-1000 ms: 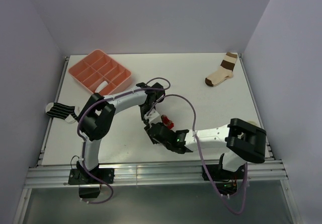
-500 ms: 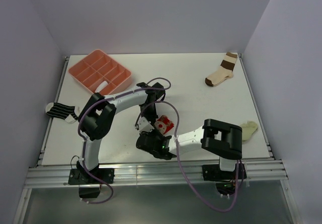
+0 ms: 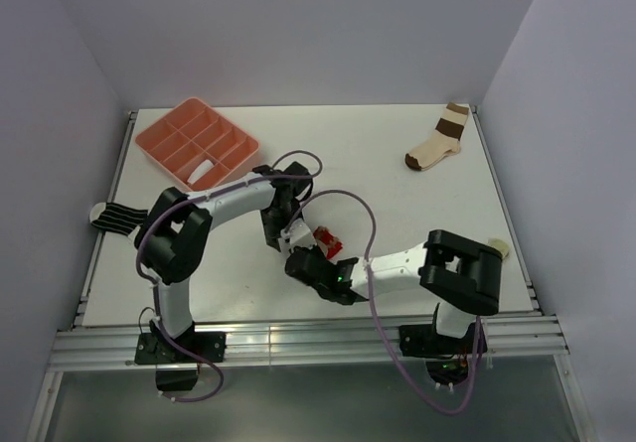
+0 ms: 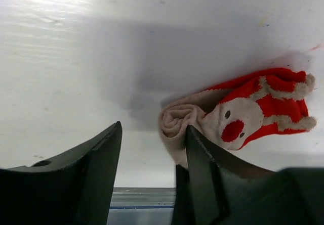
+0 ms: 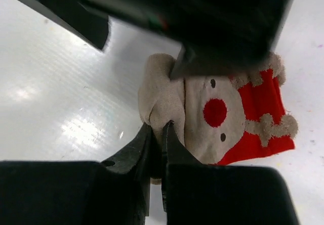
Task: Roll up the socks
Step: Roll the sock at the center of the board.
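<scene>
The tan sock with a red end [image 3: 326, 240] lies partly rolled at mid-table between my two grippers. In the right wrist view my right gripper [image 5: 161, 126] is shut, pinching a fold of the tan sock's [image 5: 212, 111] rolled end. My left gripper [image 4: 154, 129] stands open, and the tan roll of the sock [image 4: 178, 123] rests against its right finger. From above, the left gripper [image 3: 283, 231] is just left of the sock and the right gripper [image 3: 314, 261] just below it. A black-and-white striped sock [image 3: 117, 217] lies at the table's left edge.
A salmon divided tray [image 3: 159, 136] stands at the back left with a white item [image 3: 202, 172] in one compartment. A cream sock with brown bands [image 3: 437, 144] lies at the back right. A pale lump [image 3: 498, 250] peeks out behind the right arm.
My left gripper has opened and let go of the tan sock. My right gripper has closed on the sock's rolled end, and the right arm's elbow has swung.
</scene>
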Controlling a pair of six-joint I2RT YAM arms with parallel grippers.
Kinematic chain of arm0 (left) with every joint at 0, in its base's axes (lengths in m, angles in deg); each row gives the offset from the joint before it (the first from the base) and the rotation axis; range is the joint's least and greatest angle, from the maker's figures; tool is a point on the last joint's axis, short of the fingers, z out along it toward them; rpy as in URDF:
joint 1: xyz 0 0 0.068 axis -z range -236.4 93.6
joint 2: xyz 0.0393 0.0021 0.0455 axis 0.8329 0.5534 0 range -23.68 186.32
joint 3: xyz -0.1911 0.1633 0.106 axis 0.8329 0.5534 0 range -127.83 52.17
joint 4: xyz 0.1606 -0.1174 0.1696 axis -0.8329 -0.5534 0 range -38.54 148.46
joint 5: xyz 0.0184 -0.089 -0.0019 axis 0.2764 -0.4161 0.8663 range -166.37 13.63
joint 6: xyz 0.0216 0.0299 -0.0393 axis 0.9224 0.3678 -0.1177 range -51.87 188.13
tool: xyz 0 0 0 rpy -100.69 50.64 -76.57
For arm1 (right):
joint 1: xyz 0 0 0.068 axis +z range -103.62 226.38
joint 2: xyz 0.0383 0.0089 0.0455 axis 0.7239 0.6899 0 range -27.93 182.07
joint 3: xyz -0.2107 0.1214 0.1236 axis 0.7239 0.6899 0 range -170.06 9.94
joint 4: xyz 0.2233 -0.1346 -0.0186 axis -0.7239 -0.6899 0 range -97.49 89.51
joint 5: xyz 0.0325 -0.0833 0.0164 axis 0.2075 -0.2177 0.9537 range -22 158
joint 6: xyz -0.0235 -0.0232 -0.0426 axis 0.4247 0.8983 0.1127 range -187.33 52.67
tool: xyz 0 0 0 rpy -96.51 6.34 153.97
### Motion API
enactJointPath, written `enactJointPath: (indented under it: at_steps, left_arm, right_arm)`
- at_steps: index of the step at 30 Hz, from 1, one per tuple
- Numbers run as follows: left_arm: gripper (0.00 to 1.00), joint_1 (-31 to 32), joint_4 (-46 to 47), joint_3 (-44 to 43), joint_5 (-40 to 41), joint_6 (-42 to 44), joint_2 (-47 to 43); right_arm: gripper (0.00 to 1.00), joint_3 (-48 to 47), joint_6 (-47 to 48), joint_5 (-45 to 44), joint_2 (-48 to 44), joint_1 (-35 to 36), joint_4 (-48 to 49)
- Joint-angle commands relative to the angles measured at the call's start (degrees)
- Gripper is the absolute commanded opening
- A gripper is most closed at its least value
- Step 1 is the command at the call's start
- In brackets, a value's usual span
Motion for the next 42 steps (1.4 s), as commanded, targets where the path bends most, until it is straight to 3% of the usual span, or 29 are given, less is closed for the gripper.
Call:
enactJointPath:
  at_steps: [1,4,8,14,20,28,42]
  left_arm:
    - [0.62,-3.2,3.3,2.9,0.6,-2.9,-7.1]
    - [0.75,-5.4,6.5,5.6,0.6,-4.6,-11.4]
    - [0.80,-6.5,11.0,10.8,0.7,-7.3,-18.3]
    - [0.76,-6.8,22.4,22.1,-0.5,-11.7,-28.5]
    - [0.69,-6.7,37.5,39.2,-5.5,-14.9,-40.6]
    - [0.69,-3.5,47.0,46.4,-6.3,-15.4,-40.2]
    - [0.57,-1.8,50.1,50.5,-6.2,-17.9,-34.8]
  right_arm:
    - [0.00,4.9,-3.0,17.7,-3.5,-2.3,1.6]
    - [0.00,6.5,-4.2,25.0,-5.6,-4.9,4.3]
    - [0.00,9.8,-8.6,38.4,-6.7,-11.3,11.0]
    - [0.00,14.5,-15.1,55.8,-4.7,-19.8,21.2]
    - [0.00,16.7,-24.1,69.4,4.4,-25.7,36.1]
    - [0.00,19.2,-32.3,75.7,12.3,-30.3,50.1]
    - [0.00,19.0,-35.0,76.4,16.7,-32.6,50.7]
